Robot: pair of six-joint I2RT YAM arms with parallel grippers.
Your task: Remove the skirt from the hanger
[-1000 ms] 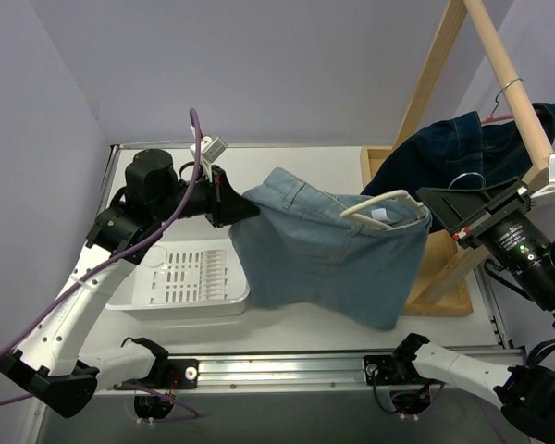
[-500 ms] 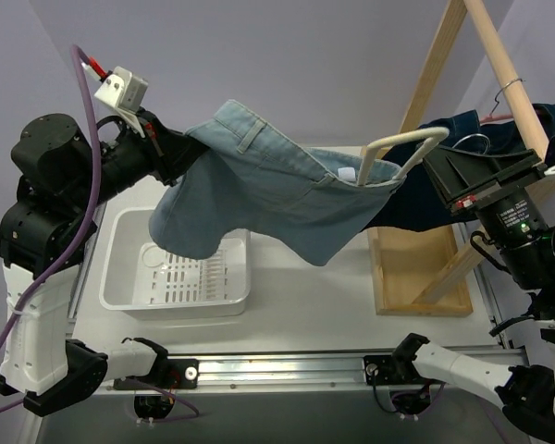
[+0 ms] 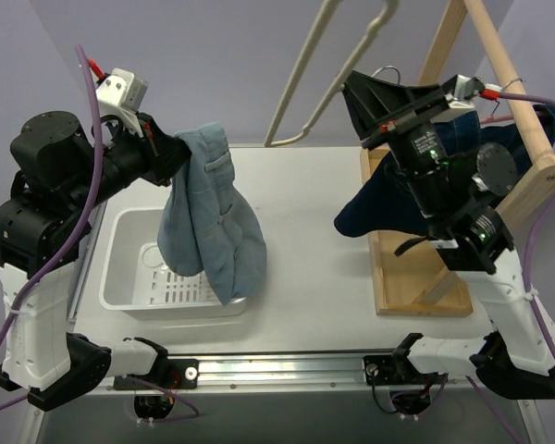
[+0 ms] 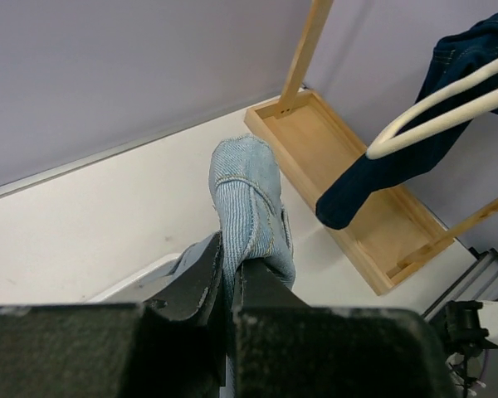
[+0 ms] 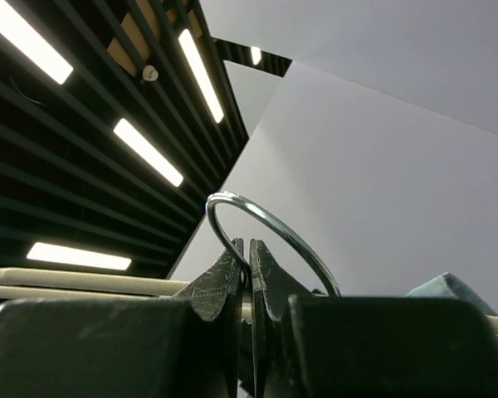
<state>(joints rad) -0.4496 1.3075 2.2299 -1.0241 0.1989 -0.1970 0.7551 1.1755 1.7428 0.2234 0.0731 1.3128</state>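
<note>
The table [image 3: 305, 277] is a plain white surface with pale lilac walls [image 3: 240, 65] behind it and on both sides. A metal rail [image 3: 287, 368] runs along its near edge between the two arm bases. On the left part of the table sits a white plastic tray [image 3: 120, 254] with a slotted floor. On the right stands a wooden rack [image 3: 416, 277], a shallow box base with slanted posts and a round rod across the top. A dark blue garment [image 3: 379, 208] hangs from that rod and droops over the base and the table beside it.

The left gripper [image 4: 230, 278] is raised above the far side of the tray, and its jaws are pressed together on a fold of the skirt [image 3: 208, 222]. The skirt is light blue denim, bunched and hanging straight down from the fingers. Its lower end hangs in the air, in front of the near right corner of the tray in the top view.

The right gripper [image 5: 245, 269] is lifted high near the rack, with its jaws clamped on the metal hook [image 5: 266, 220] of the hanger [image 3: 299, 74]. The cream hanger slants up and away from it toward the back wall, well apart from the skirt, with no cloth on it.

The right wrist view looks upward past the hook to a ceiling of black slats with long strip lights [image 5: 149, 149], above a pale wall panel.
</note>
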